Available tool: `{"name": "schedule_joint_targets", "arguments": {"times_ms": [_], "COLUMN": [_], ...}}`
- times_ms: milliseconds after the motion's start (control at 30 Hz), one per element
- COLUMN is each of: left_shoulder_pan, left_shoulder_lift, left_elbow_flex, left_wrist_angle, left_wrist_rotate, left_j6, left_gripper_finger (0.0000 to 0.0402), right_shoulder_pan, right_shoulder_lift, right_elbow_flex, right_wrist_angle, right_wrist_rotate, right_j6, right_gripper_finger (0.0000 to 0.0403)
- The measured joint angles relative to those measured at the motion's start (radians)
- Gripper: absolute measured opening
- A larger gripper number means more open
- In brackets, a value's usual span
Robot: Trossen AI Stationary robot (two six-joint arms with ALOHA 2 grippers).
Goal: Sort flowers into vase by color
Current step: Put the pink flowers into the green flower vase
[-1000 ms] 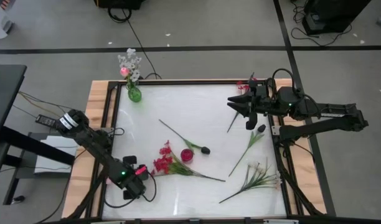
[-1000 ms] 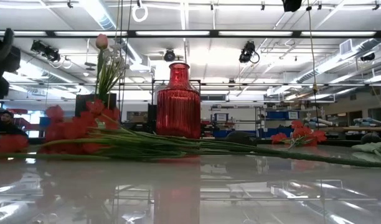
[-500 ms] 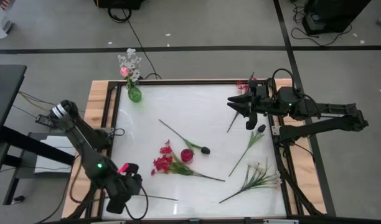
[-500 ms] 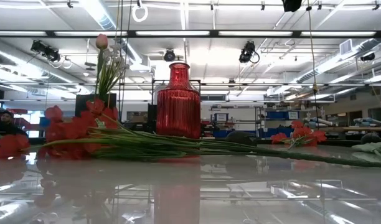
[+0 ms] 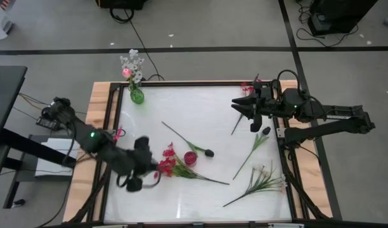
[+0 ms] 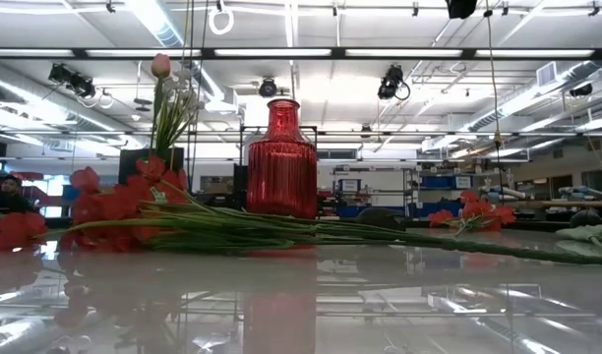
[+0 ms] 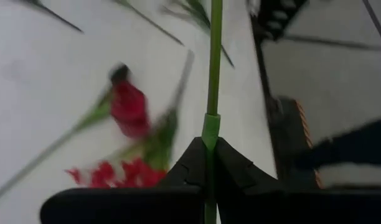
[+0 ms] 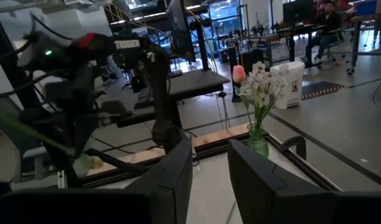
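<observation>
My left gripper (image 5: pixel 146 166) (image 7: pixel 209 142) hangs over the table's left side, shut on a thin green flower stem (image 7: pixel 213 68); the bloom is out of view. Just ahead of it, red clustered flowers (image 5: pixel 167 166) lie on the table next to a small red vase (image 5: pixel 191 158) (image 6: pixel 281 162). A green vase (image 5: pixel 136 95) at the far left corner holds white blossoms and a pink bud. My right gripper (image 5: pixel 237 105) (image 8: pixel 209 180) hovers open at the far right, holding nothing. My left gripper pinches the green stem at a thicker green joint (image 7: pixel 210 127) between its two fingertips. The stem runs crosswise to the fingers, between their tips, lifted clear of the table. Its far end leaves the wrist picture.
On the table lie a dark-budded flower (image 5: pixel 208 152), another dark bud (image 5: pixel 265 131) on a long stem, a spray of white flowers (image 5: pixel 260 180) at the near right, and a red flower (image 5: pixel 248 85) beside the right gripper. A wooden frame (image 5: pixel 99 114) edges the table.
My left gripper has risen from the table near the near-left edge, swung toward the far side and the red flowers, and tipped up from pointing steeply down. The thin stem that lay along the near edge has been lifted off the table with it.
</observation>
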Motion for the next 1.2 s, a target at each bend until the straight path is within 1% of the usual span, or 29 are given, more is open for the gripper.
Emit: {"name": "schedule_joint_targets", "arguments": {"times_ms": [67,133,233,333,467,567,667,733,800,833,900,967,1100,1200], "left_shoulder_pan": [0.069,0.140,0.254,0.363,0.465,0.514,0.548,0.565,0.577,0.583,0.594,0.601,0.620,0.635], "left_shoulder_lift": [-0.001,-0.001,-0.001,-0.001,-0.001,0.007,0.020,0.033,0.035,0.041,0.046,0.048,0.046,0.047], "left_elbow_flex": [0.000,0.000,0.000,0.000,0.000,0.000,-0.001,-0.001,-0.001,-0.001,-0.001,-0.003,-0.002,-0.002], "left_wrist_angle": [0.042,0.099,0.195,0.284,0.392,0.475,0.542,0.587,0.578,0.582,0.574,0.565,0.564,0.565], "left_wrist_rotate": [0.000,0.004,0.063,0.131,0.140,0.145,0.145,0.145,0.145,0.146,0.155,0.187,0.257,0.316], "left_j6": [0.027,0.062,0.114,0.132,0.136,0.162,0.187,0.191,0.163,0.133,0.062,0.006,-0.100,-0.219], "left_gripper_finger": [0.0017,0.0017,0.0018,0.0018,0.0018,0.0018,0.0018,0.0018,0.0018,0.0018,0.0018,0.0018,0.0018,0.0018], "right_shoulder_pan": [0.000,0.001,0.001,-0.004,-0.007,-0.007,-0.006,-0.006,-0.013,-0.013,-0.009,0.002,0.024,0.057], "right_shoulder_lift": [0.003,0.012,0.029,0.031,0.030,0.030,0.054,0.086,0.141,0.171,0.235,0.287,0.370,0.412], "right_elbow_flex": [0.000,0.000,0.000,0.000,0.000,0.000,0.000,0.002,0.031,0.053,0.110,0.177,0.285,0.357], "right_wrist_angle": [0.040,0.120,0.259,0.358,0.490,0.519,0.525,0.503,0.424,0.357,0.219,0.101,-0.052,-0.109], "right_wrist_rotate": [0.000,0.001,0.001,0.005,0.005,0.013,0.081,0.085,0.010,-0.034,-0.090,-0.103,-0.053,0.047], "right_j6": [0.023,0.123,0.236,0.228,0.261,0.252,0.260,0.274,0.242,0.218,0.176,0.120,-0.040,-0.257], "right_gripper_finger": [0.0113,0.0113,0.0113,0.0113,0.0113,0.0113,0.0113,0.0113,0.0113,0.0112,0.0112,0.0112,0.0112,0.0112]}}
